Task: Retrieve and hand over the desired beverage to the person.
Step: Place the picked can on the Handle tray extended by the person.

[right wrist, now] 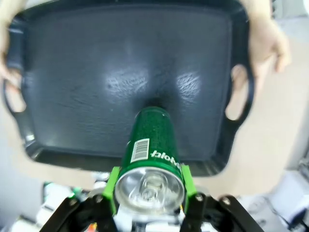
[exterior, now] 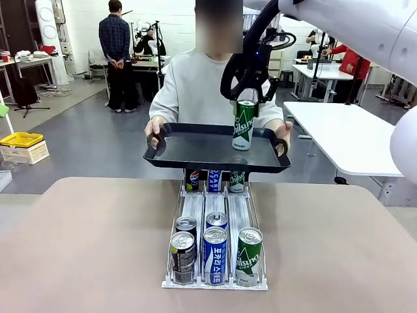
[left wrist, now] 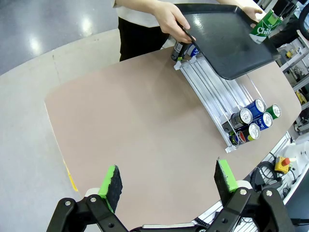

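- Gripping the green can (exterior: pixel 243 125) near its top, the right gripper (exterior: pixel 246 98) holds it upright over the black tray (exterior: pixel 195 156); its jaws are clamped on the can
- The person (exterior: pixel 195 85) holds the tray out at the far side, above the can rack (exterior: pixel 215 208); whether the can touches the tray is unclear
- Retrieval looks done; the release is not yet made
- The left gripper (left wrist: pixel 166 181) hangs wide open and empty over the table (left wrist: pixel 145 130)

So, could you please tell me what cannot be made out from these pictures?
- Front view: whether the green can rests on the tray or hangs just above; its base is seen against the dark tray.
- Front view: the far cans' labels, half hidden by the tray's edge.
- Left wrist view: the person's far hand, cut off by the top edge.
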You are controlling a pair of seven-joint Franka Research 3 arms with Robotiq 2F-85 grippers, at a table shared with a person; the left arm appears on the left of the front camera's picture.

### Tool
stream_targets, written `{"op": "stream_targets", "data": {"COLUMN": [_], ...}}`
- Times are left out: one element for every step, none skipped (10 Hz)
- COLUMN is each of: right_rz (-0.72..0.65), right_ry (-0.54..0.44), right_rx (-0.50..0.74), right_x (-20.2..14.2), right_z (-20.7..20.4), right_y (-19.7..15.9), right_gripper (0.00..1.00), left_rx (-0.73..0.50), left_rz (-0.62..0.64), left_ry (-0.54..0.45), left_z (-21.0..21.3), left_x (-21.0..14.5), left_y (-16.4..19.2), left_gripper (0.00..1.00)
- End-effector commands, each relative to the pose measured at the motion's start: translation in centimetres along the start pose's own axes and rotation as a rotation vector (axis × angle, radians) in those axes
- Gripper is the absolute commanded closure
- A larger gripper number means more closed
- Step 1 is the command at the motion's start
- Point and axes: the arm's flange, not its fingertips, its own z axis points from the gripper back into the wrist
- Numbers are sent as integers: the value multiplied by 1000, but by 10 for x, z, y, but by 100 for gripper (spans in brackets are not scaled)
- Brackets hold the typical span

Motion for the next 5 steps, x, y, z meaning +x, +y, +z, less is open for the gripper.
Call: {"op": "stream_targets", "data": {"right_rz": [0, 0, 9, 12, 15], "right_ry": [5, 17, 26, 36, 34], "right_rx": [-48, -49, -44, -41, -36], "right_x": [28, 31, 34, 36, 36], "right_z": [14, 8, 3, -1, -2], "right_y": [7, 5, 3, 2, 1], "right_gripper": [42, 42, 42, 42, 42], "left_rx": [-9, -9, -9, -9, -9], "left_rz": [-9, -9, -9, -9, -9], "left_ry": [-17, -17, -17, -17, -17], "left_z": [0, 0, 0, 0, 0], "left_x": [0, 0, 0, 0, 0], "left_y": [2, 2, 2, 2, 2], "left_gripper": [0, 0, 0, 0, 0]}}
